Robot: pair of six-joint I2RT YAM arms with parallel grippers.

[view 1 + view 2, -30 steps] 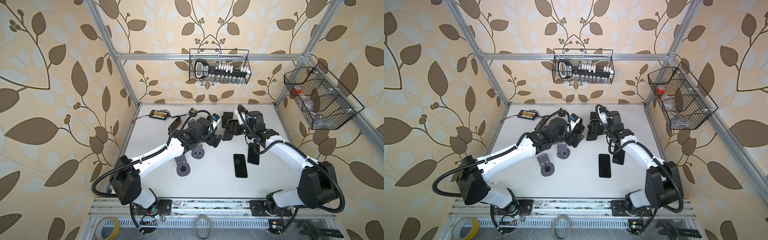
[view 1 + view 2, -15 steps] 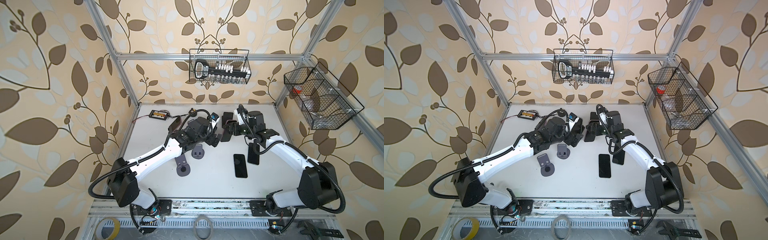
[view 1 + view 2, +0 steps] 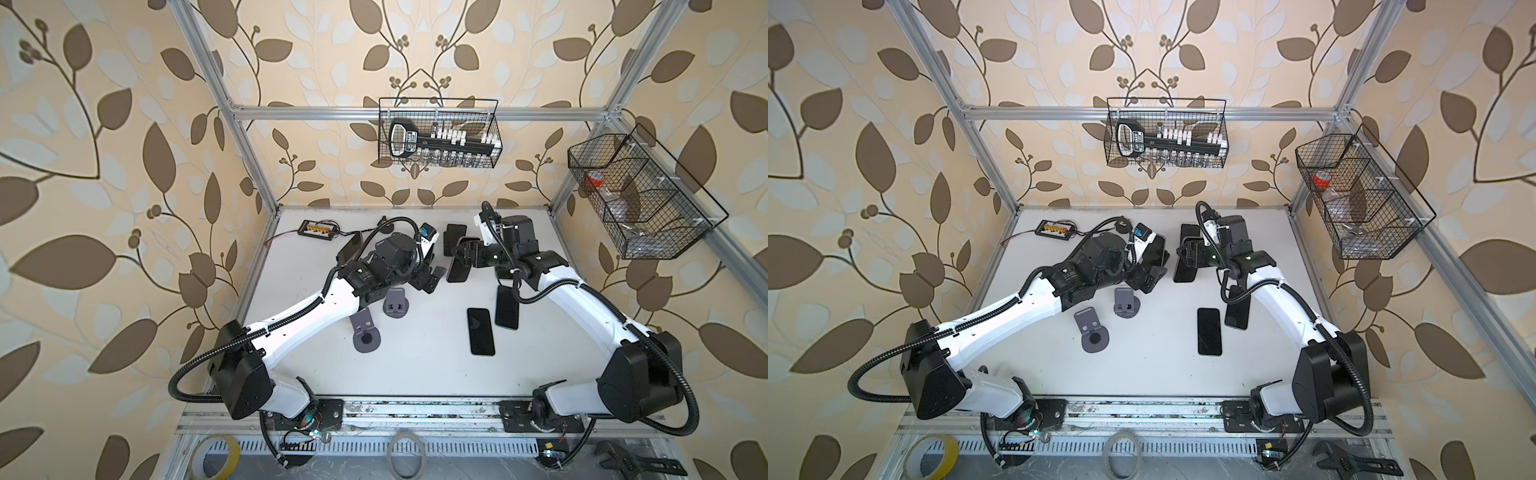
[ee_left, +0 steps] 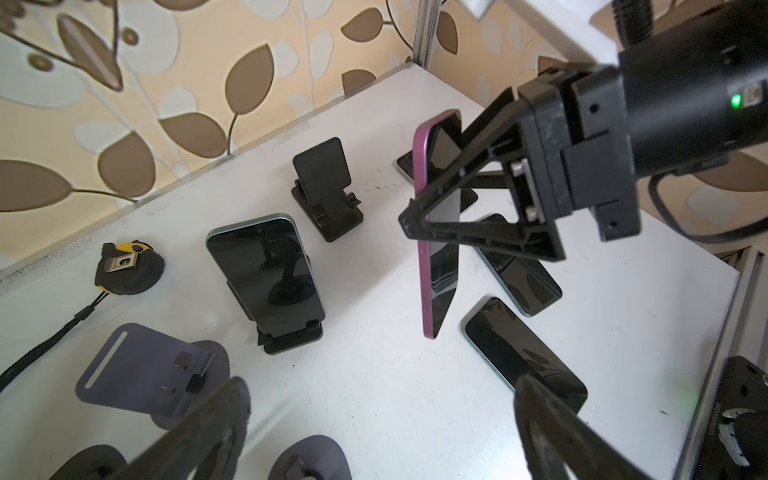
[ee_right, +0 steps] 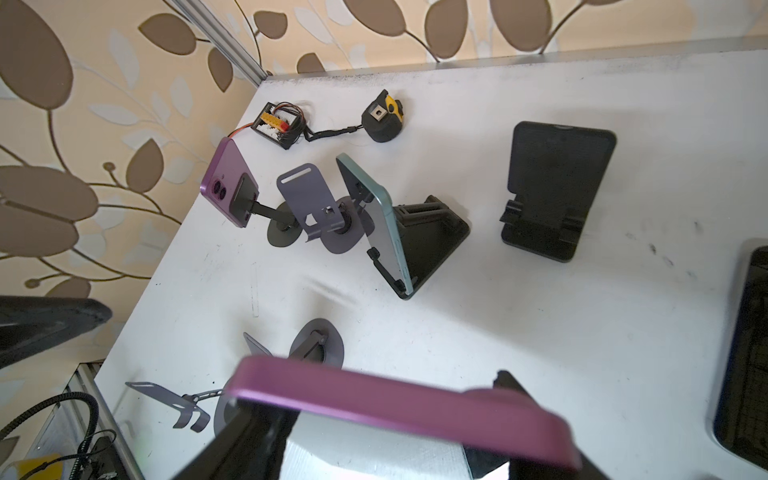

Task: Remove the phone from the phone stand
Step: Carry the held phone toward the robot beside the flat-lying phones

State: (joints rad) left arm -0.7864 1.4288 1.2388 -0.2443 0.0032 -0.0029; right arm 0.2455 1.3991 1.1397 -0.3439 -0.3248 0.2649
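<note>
Little has shifted: my right tool pinches the purple phone clear of the empty black stand, left tool spread empty; I reckon only setting it down remains.

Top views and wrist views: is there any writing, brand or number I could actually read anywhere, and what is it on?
No text is legible anywhere.
Label on the black tool in the wire basket: lettering present, too blurred to read.
Sticker on the left arm: too small to read.
The purple phone and the other phones: dark screens, no visible text.
</note>
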